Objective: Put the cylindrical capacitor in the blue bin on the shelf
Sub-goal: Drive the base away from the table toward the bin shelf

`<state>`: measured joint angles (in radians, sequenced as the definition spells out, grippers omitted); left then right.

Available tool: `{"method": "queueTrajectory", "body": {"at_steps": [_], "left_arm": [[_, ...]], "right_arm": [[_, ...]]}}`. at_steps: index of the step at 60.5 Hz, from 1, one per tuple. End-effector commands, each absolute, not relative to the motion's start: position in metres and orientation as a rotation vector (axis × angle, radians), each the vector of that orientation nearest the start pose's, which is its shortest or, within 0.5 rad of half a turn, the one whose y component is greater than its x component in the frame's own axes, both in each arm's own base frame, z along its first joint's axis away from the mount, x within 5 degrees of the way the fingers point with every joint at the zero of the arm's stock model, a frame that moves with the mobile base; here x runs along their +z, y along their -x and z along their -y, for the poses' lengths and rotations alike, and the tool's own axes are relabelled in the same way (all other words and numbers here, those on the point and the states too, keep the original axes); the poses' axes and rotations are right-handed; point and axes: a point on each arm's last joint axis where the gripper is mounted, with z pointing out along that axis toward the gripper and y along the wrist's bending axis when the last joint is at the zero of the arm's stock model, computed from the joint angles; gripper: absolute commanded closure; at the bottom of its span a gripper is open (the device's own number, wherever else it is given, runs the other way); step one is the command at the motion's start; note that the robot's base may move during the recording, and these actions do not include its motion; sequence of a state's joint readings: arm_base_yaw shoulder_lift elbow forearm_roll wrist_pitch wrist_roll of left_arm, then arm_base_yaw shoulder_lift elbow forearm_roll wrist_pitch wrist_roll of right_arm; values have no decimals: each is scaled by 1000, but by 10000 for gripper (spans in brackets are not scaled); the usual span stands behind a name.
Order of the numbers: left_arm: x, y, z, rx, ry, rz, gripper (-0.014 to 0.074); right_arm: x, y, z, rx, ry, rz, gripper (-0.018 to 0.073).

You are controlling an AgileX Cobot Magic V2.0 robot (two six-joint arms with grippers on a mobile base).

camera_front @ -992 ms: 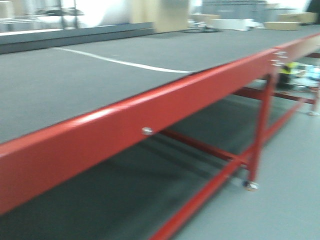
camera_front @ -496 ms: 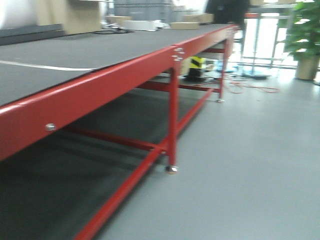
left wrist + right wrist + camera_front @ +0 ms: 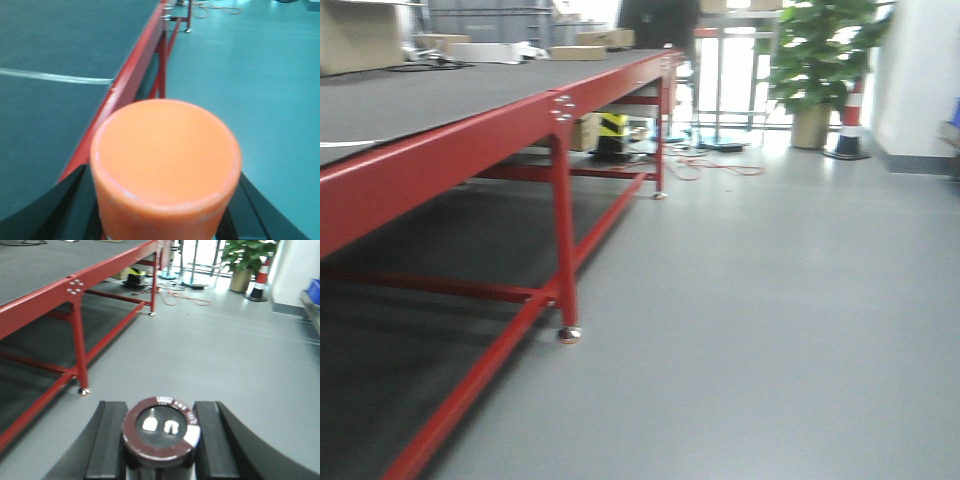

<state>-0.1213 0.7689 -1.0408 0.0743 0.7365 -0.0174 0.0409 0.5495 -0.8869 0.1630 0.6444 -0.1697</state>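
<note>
The only container I can read clearly is the pot (image 3: 810, 125) at the far end of the floor (image 3: 770, 300), which holds a leafy green plant (image 3: 820, 40). Cardboard boxes (image 3: 605, 38) sit on the far end of the table (image 3: 470, 150), too blurred for me to see what is in them. There is a scrap of blue (image 3: 315, 290) at the right edge of my right wrist view, cut off so that I cannot tell what it is.

My left claw (image 3: 162, 210) is closed on the cylindrical capacitor (image 3: 165, 155). It stands upright with its plain orange end face toward the camera, and my dark fingers (image 3: 60, 205) press in from either side low down. It sits over the red edge of the table, with grey felt to its left and floor to its right.

My right claw (image 3: 160, 412) grips a dark red cylinder (image 3: 160, 432) between its pads (image 3: 107, 440). This one has pale lettering round its rim and two white marks on its dark top, and it is held above the floor beside the table.
</note>
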Motion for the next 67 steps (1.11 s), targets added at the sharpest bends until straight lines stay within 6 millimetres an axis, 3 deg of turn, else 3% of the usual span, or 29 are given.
{"method": "queueTrajectory", "body": {"at_steps": [1,67], "left_arm": [[425,-134,13,-21,-123,-1916,707],[425,-135,13,-21,-123,-1912,707]], "right_arm": [[412,-86,-12,78,141,-1744,711],[412,-86,-12,78,141,-1744,711]]}}
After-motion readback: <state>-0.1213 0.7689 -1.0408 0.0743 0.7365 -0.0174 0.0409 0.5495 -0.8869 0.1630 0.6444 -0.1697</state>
